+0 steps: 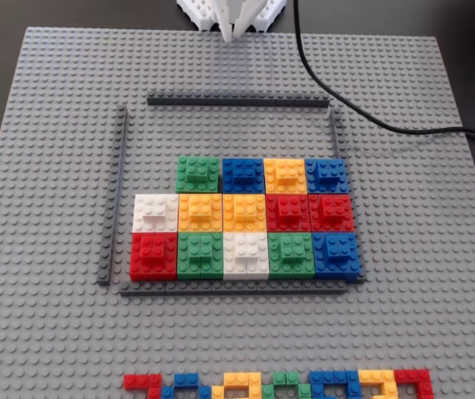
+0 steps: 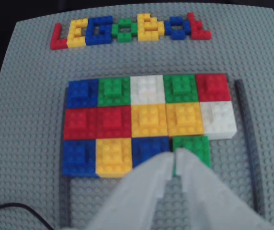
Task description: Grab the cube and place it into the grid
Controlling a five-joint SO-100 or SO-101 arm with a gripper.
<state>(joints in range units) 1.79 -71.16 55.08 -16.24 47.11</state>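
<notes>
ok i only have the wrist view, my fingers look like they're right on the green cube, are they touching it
Observer: No. In the fixed view the gripper sits at the far edge of the baseplate, well apart from the green cube.
Operator: is there a frame strip behind that cube, my fingers block it
Observer: Yes, a dark-grey strip lies along the far side of the grid, between gripper and cube.
Operator: anything near the arm
Observer: A black cable runs from beside the gripper off the right edge of the fixed view.
</notes>
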